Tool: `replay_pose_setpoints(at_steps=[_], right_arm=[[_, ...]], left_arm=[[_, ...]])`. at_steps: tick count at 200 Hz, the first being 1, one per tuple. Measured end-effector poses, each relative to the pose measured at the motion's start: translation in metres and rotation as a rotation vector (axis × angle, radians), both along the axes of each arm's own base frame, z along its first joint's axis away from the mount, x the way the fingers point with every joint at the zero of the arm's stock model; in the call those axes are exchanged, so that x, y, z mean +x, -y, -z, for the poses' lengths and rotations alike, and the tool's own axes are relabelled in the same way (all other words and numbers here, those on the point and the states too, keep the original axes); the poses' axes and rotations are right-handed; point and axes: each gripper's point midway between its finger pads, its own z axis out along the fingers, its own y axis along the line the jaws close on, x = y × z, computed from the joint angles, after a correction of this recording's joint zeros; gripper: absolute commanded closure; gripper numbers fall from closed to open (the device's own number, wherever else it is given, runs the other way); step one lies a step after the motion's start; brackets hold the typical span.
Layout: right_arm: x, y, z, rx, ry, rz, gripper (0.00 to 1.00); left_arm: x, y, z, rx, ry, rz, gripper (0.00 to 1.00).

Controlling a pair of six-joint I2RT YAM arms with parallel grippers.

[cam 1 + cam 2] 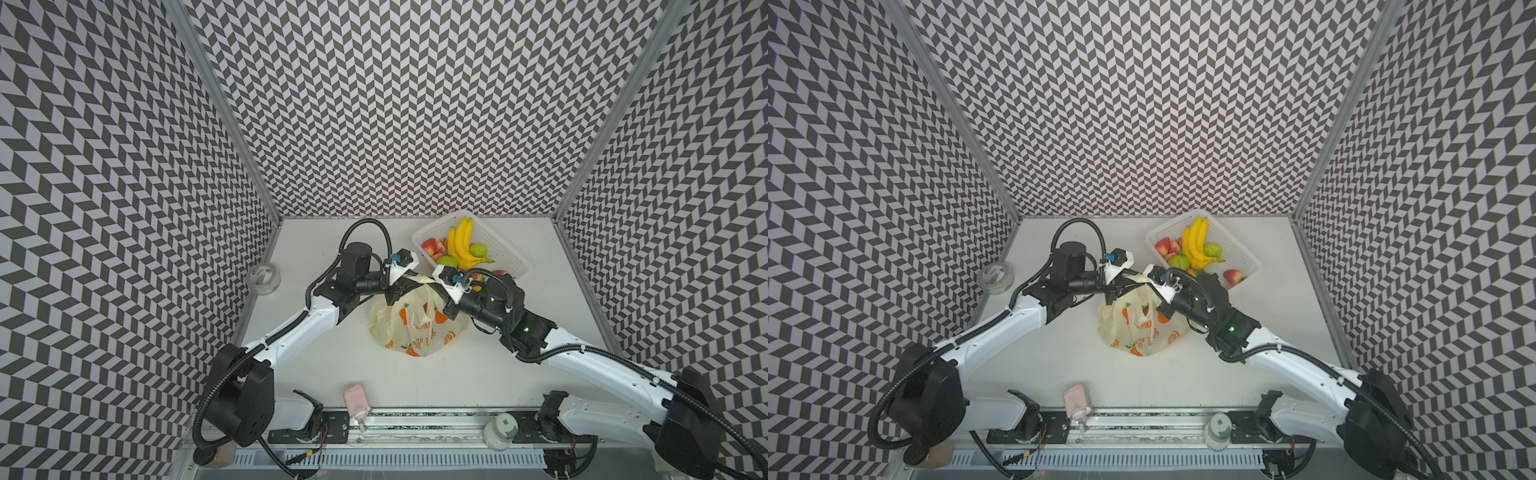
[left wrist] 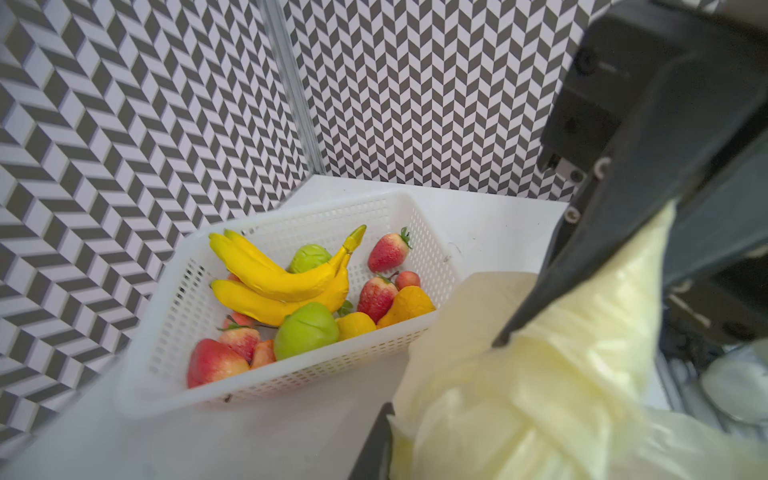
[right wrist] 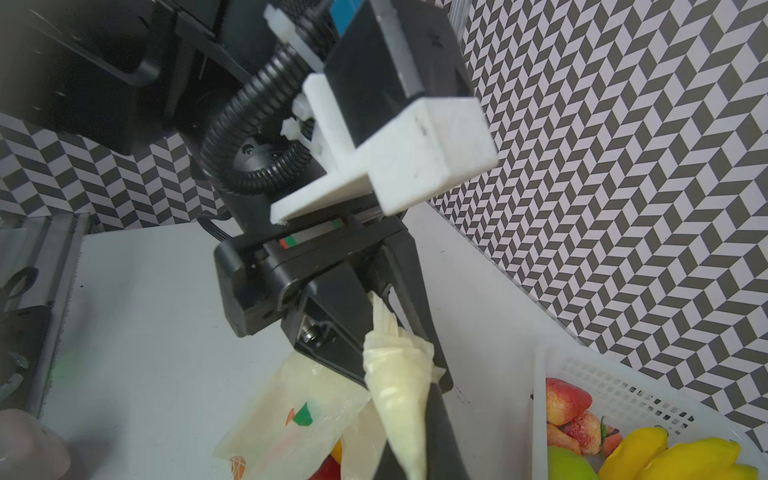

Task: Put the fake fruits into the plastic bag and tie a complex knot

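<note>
My left gripper (image 1: 405,286) is clamped on one end of the bag's twisted handle strip (image 1: 420,279). My right gripper (image 1: 438,291) pinches the other end, jaws closed on it. We hold the strip taut between us, raised over the plastic bag (image 1: 415,328), likely so the twist cannot unwind before knotting. The bag sits mid-table (image 1: 332,365), near the white basket (image 1: 509,255). Many fake fruits (image 1: 461,245) lie in the basket, so filling looks incomplete.
</note>
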Motion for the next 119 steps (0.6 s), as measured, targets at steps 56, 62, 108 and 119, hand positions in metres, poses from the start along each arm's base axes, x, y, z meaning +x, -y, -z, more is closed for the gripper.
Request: replay_pose_setpoints(at_steps=[56,62,108,119], right_arm=[[0.001,0.007,-0.004,-0.024,-0.040,0.033,0.81],[0.001,0.008,-0.006,-0.031,-0.044,0.036,0.75],[-0.001,0.016,-0.026,-0.096,-0.077,0.053,0.31],[-0.002,0.018,-0.033,-0.111,-0.085,0.051,0.24]], left_arm=[[-0.003,-0.001,-0.008,0.003,0.039,-0.006,1.00],[-0.002,-0.002,-0.009,0.007,0.047,-0.015,1.00],[0.005,-0.009,-0.008,0.042,0.083,-0.066,1.00],[0.005,-0.010,-0.008,0.046,0.086,-0.068,1.00]])
